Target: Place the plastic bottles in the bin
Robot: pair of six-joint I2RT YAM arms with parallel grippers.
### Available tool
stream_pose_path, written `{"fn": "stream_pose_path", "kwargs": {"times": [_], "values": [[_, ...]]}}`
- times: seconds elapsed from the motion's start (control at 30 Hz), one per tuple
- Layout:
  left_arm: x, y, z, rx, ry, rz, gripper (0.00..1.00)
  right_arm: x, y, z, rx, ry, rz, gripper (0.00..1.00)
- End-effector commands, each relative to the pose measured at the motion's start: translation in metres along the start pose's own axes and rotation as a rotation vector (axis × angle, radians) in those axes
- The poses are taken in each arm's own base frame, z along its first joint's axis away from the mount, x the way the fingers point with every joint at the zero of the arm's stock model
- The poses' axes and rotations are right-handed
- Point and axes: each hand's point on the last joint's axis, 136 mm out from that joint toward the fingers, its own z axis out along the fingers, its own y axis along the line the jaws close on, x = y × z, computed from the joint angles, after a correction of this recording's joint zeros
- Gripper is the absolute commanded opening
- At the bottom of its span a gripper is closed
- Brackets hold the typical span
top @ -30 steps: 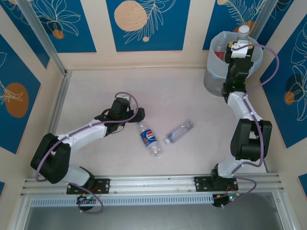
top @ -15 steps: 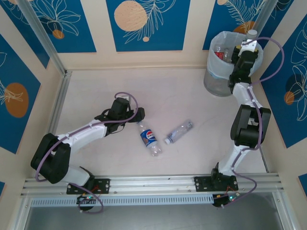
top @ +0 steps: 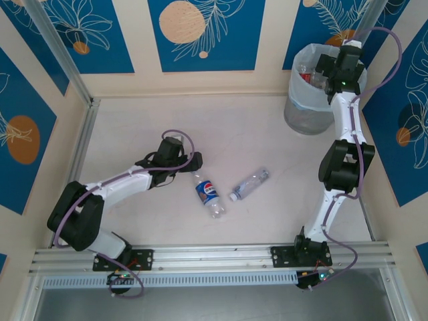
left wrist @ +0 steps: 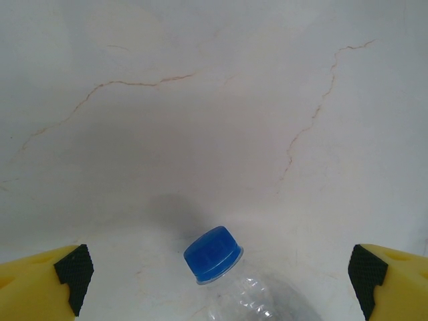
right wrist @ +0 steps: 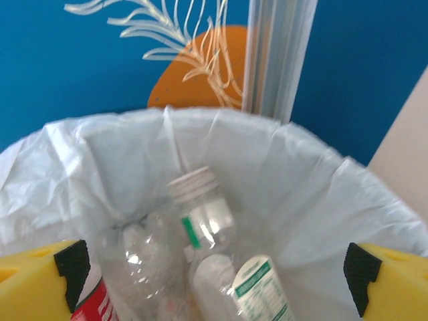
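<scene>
Several bottles (right wrist: 200,207) are already lying in the bin (right wrist: 301,174), directly beneath the right jaws, which are hanging released and empty. Two are waiting on the tabletop (top: 134,120): the Pepsi bottle (top: 208,192), its blue cap (left wrist: 212,254) sitting between the spread, ungripping left jaws, and a clear bottle (top: 249,184) farther off from them. The overhead view is showing both; the left wrist view is revealing the cap's position.

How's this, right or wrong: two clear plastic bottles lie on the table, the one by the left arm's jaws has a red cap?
Wrong. The blue-labelled clear plastic bottle by the left gripper has a blue cap, not red; the left wrist view shows it.
</scene>
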Motion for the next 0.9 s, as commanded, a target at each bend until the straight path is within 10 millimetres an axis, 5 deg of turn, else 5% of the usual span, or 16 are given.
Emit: {"fn": "stream_pose_path", "kwargs": {"times": [0.0,0.2,0.6,0.87], "values": [[-0.004,-0.008,0.0,0.017,-0.002,-0.007,0.99,-0.009,0.015,-0.014,-0.076,0.018,0.048,1.0],[-0.002,-0.009,0.0,0.025,0.001,0.0,0.99,-0.011,0.021,-0.026,-0.108,0.005,0.031,1.0],[-0.005,-0.014,-0.003,0.053,-0.009,0.002,0.99,-0.046,0.03,-0.084,-0.197,-0.1,0.092,1.0],[-0.003,-0.01,-0.012,0.053,-0.025,0.01,0.99,-0.033,0.025,-0.118,-0.188,-0.081,0.136,1.0]]}}
